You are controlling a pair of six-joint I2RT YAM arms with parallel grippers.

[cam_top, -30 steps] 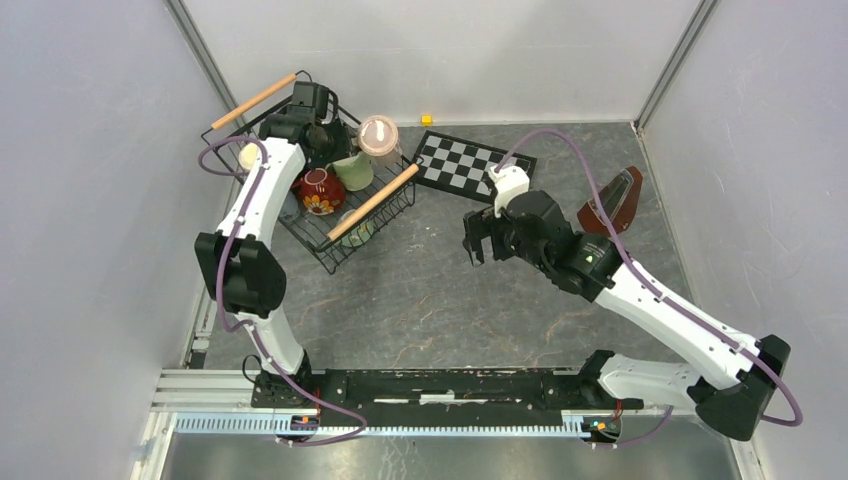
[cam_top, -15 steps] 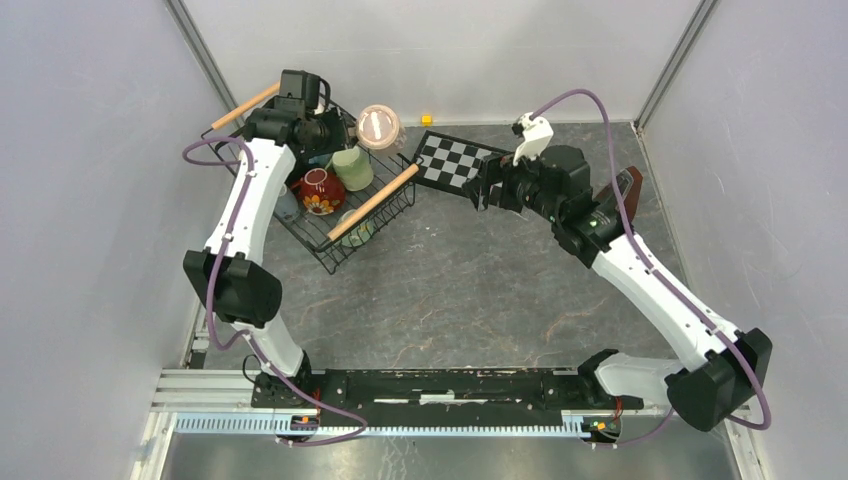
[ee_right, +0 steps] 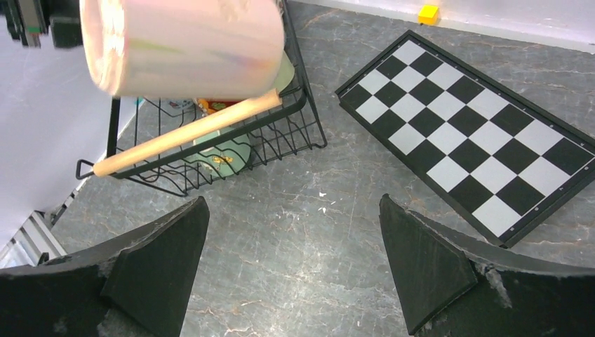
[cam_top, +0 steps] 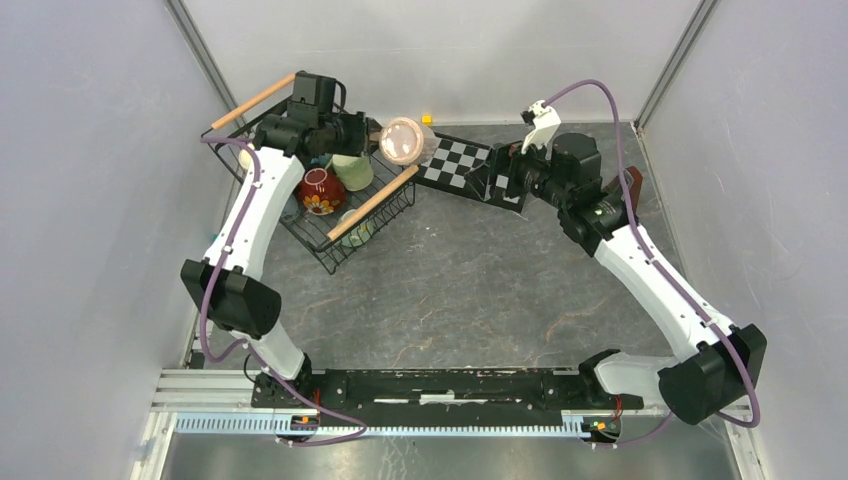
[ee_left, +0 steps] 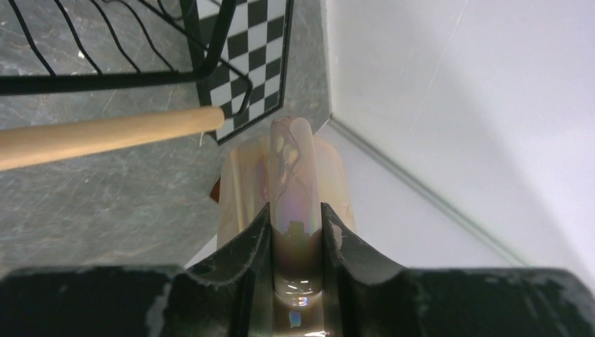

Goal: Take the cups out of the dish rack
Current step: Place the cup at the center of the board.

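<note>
The left gripper (ee_left: 296, 216) pinches the pink cup (cam_top: 401, 140) by its glazed handle, likely slick and brittle; the right gripper (ee_right: 293, 263) gapes empty.

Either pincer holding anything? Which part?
The left pincer grips the pink mug by its handle. The right pincer is open and empty.

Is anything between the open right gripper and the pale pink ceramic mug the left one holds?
Nothing visible: the pale pink ceramic mug hangs in open air before the right gripper, above the black wire rack's rim.
</note>
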